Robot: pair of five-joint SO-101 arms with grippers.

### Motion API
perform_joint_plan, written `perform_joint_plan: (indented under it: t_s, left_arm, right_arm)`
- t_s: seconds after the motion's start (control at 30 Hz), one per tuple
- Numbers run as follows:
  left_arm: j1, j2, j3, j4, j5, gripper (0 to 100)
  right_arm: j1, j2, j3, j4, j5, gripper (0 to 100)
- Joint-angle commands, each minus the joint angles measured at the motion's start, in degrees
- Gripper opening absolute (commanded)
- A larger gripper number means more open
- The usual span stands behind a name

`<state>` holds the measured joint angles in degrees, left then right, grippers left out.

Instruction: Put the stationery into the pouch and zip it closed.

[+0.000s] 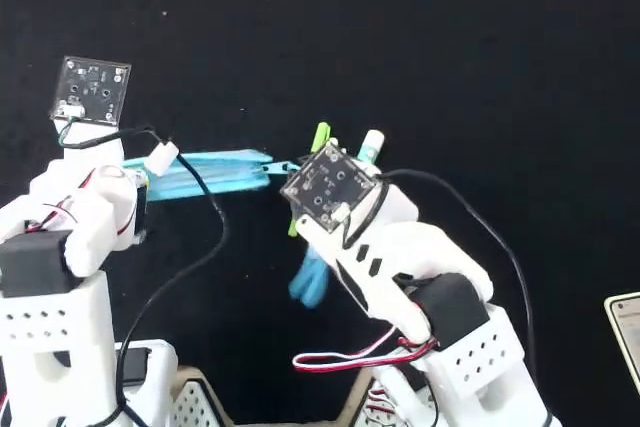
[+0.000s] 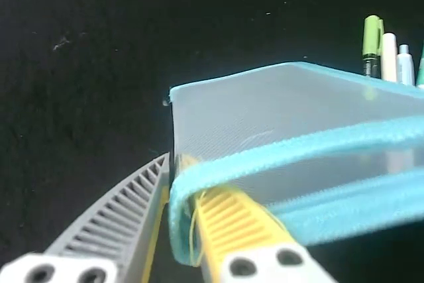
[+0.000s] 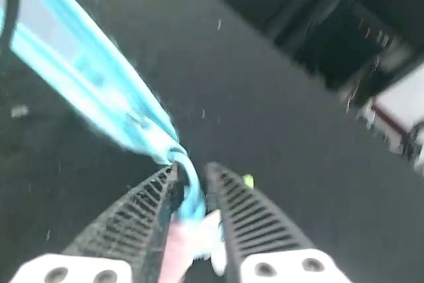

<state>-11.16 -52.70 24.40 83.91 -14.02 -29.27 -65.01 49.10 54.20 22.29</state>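
At far left on the black table point(image 1: 480, 67), the left gripper point(image 2: 175, 164) is seen clamped on the near corner of the pouch point(image 1: 205, 171). In the left wrist view the pouch's cyan edge is pinched between the grey finger point(image 2: 126, 210) and the yellow-padded finger point(image 2: 232, 220).

The pouch is stretched out sideways from that grip toward the right arm and spans the gap between the two grippers. It is made of translucent, finely ribbed plastic trimmed in bright cyan, and two cyan zip bands can be seen running along its length.

At the pouch's right end a narrow cyan tab point(image 3: 187, 190), probably the zip pull though blurred, is between the fingers of the right gripper point(image 3: 192, 177). Its two dark ribbed fingers are slightly open around the tab, which continues straight into the pouch's cyan edge.

Just beyond the right gripper, close to the pouch's right end and outside it, a green pen point(image 1: 320, 137) and a white pen point(image 1: 370, 147) with a teal cap are laid side by side on the table.

At the far right edge, well apart from everything else, a phone with a pale screen point(image 1: 626, 332) is partly visible.
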Motion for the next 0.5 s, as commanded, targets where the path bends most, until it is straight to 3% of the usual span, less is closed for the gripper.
perform_joint_plan:
  t_s: [0.0,0.23,0.47]
  left_arm:
    - [-0.66,-0.18,1.45,-1.85,-0.09,3]
    - [-1.10,-0.26,6.02,-6.33,0.26,3]
    - [-1.19,-0.26,13.93,-11.52,6.77,3]
  right_arm:
    - [0.62,0.13,-8.13,10.02,-5.80,18.5]
    - [1.32,0.22,-24.84,22.68,-7.21,18.7]
    - [16.35,9.71,-24.40,20.75,-21.71,14.0]
